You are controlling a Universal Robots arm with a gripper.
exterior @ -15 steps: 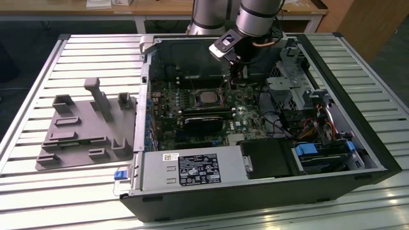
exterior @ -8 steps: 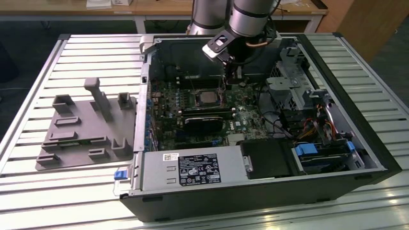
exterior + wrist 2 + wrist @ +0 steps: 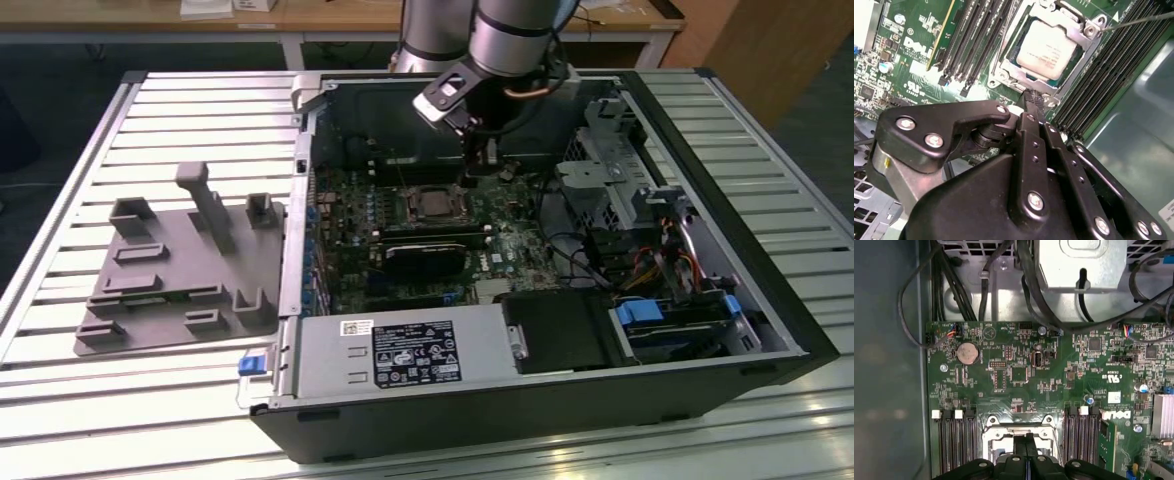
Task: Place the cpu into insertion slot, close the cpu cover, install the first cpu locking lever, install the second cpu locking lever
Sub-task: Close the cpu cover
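The gripper (image 3: 1033, 97) has its two black fingers pressed together with nothing visible between them. Its tip is at the edge of the cpu cover (image 3: 1080, 50), on the side nearest the arm, and whether it actually touches the metal cannot be told. In the second wrist view the gripper's own body blocks the lower half of the picture and hides the circuit board (image 3: 1054, 365) beneath it. In the first wrist view the fingers cut off the near part of the socket. The cpu (image 3: 1046, 50) lies flat in the insertion slot (image 3: 1030, 76) near the middle of the board, with the silver cover down around it so its grey top shows through the window. Little of the slot shows past the chip and frame. A thin metal rod (image 3: 1139, 20) runs from a corner of the cover out of the picture, its far end cut off, and it is unclear whether it is latched. Faint grey print marks the chip's top. The board carries white lettering and a small white sticker (image 3: 1114, 397) near the memory slots (image 3: 974, 35). A large black label (image 3: 414, 355) with white print is on the metal box at the front edge of the computer case (image 3: 534, 420). Cables (image 3: 954, 280) trail off beyond the board's far edge.
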